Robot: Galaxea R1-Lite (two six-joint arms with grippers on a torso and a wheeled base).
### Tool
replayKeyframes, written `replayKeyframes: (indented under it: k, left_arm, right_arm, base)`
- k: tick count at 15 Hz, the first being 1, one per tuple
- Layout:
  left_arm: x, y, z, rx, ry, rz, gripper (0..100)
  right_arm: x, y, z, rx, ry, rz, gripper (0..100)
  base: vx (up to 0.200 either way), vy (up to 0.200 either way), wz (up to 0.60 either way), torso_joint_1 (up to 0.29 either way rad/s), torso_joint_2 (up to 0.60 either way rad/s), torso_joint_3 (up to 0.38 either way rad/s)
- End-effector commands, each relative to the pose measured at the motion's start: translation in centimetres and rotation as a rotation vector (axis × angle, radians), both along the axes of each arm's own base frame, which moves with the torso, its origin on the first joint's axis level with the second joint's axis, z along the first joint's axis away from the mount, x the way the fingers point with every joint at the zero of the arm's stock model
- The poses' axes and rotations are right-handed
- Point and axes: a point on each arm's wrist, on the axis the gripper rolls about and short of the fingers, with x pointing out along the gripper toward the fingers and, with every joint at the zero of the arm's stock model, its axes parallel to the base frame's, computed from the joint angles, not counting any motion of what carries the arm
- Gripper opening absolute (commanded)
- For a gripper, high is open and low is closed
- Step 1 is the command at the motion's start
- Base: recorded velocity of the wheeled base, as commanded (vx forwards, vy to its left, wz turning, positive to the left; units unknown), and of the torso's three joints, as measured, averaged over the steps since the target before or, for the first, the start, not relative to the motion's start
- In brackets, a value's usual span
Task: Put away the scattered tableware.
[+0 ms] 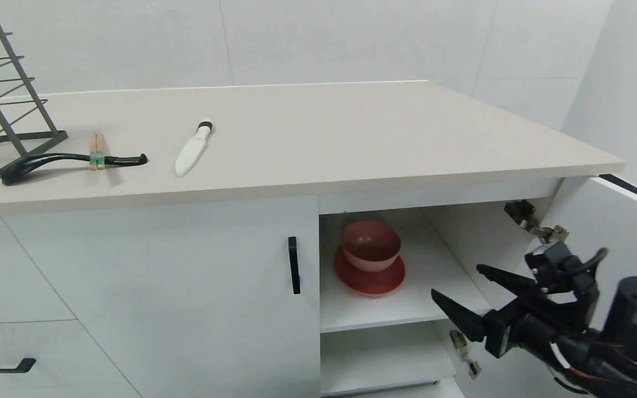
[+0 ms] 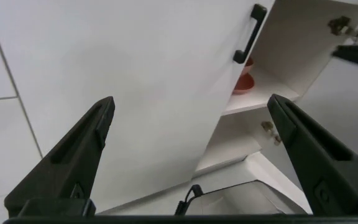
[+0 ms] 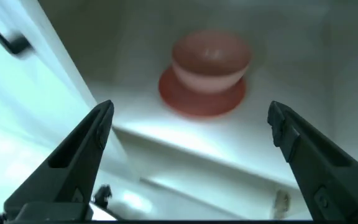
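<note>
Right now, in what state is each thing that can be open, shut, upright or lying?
Right cabinet door, open.
Left cabinet door, shut.
Bowl, upright, on the plate.
Knife, lying flat on the counter.
Left gripper, open, empty.
Right gripper, open, empty.

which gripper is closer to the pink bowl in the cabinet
Right. The right gripper hangs just outside the open cabinet, facing the pink bowl. The left gripper faces the closed door, with the bowl farther off beyond its handle.
</note>
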Motion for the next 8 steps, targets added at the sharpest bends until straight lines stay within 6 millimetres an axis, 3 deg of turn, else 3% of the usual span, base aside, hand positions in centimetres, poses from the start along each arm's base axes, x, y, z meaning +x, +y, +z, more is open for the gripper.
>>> replayKeyframes:
  k: [1, 4, 8]
  left_arm:
    - [-0.3, 0.0, -0.2, 0.002, -0.022, 0.016, 100]
    - [-0.7, 0.0, -0.4, 0.063, -0.082, 0.055, 100]
    - [-0.6, 0.5, -0.6, 0.197, -0.087, 0.276, 100]
  right_arm:
    - [-3.8, -2.7, 4.5, 0.086, -0.182, -0.056, 100]
    - [-6.6, -4.9, 6.8, 0.147, -0.305, -0.105, 100]
    - [-8.4, -7.4, 7.3, 0.139, -0.347, -0.251, 100]
  base:
    - [0.0, 0.0, 0.0, 0.0, 0.0, 0.0]
    - [0.0, 0.0, 0.0, 0.0, 0.0, 0.0]
    - [0.0, 0.0, 0.0, 0.0, 0.0, 0.0]
